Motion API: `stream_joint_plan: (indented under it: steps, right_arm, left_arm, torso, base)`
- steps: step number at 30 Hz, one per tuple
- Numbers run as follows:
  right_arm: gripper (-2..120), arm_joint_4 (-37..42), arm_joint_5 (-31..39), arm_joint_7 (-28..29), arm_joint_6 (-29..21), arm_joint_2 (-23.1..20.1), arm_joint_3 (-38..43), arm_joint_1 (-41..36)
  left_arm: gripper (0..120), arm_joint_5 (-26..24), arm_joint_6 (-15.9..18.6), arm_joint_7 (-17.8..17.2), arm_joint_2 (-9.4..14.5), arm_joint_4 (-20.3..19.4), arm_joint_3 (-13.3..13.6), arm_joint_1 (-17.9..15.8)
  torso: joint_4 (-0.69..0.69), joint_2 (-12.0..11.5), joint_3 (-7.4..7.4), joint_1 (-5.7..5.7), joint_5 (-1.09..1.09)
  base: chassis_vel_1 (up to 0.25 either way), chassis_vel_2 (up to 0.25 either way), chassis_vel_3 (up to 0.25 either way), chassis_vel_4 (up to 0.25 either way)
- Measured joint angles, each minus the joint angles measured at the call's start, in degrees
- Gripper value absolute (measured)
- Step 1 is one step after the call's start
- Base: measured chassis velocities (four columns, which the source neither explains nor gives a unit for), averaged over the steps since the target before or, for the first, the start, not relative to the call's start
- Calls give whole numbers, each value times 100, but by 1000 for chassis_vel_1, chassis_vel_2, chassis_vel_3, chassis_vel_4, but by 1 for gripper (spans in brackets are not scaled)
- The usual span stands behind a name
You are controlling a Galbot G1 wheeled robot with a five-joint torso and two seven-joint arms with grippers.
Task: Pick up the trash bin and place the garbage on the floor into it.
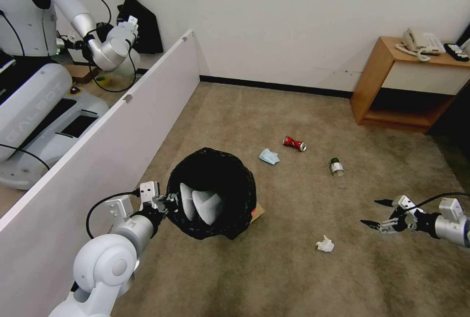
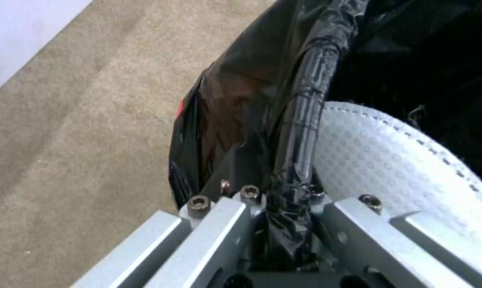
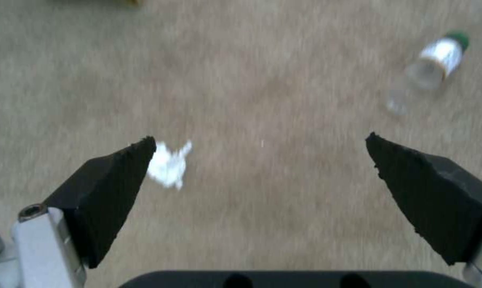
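Observation:
The trash bin (image 1: 211,191), red under a crinkly black bag, is in front of me at centre left. My left gripper (image 1: 168,203) is shut on its near-left rim (image 2: 297,120), with the bag pinched between the fingers. White slippers (image 1: 200,205) (image 2: 395,164) lie inside it. On the floor (image 1: 293,278) lie a light-blue mask (image 1: 269,156), a crushed red can (image 1: 294,143), a clear bottle (image 1: 336,166) (image 3: 433,64) and a white tissue wad (image 1: 325,244) (image 3: 169,165). A brown cardboard piece (image 1: 258,212) pokes out beside the bin. My right gripper (image 1: 378,213) (image 3: 259,144) hangs open above the carpet, right of the tissue.
A long white partition board (image 1: 98,150) runs along my left, with another white robot (image 1: 39,87) behind it. A wooden side table (image 1: 391,87) with a telephone stands at the back right against the wall. A black baseboard (image 1: 274,87) lines the far wall.

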Motion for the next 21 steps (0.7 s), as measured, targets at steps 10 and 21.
stream_joint_plan:
  steps: [10, 21]
  right_arm:
    - [100, 151, -37, 126, -592, -104, -228, 57]
    - [100, 136, -346, 348, -953, 166, -394, 162]
  left_arm:
    - [0, 150, 11, 74, -99, -69, -79, 109]
    - [0, 323, 1, 153, -213, -193, -103, 260]
  torso:
    - [0, 0, 0, 0, 0]
    - [-1, 0, 0, 0, -1]
  base:
    - [0, 0, 0, 0]
    - [0, 0, 0, 0]
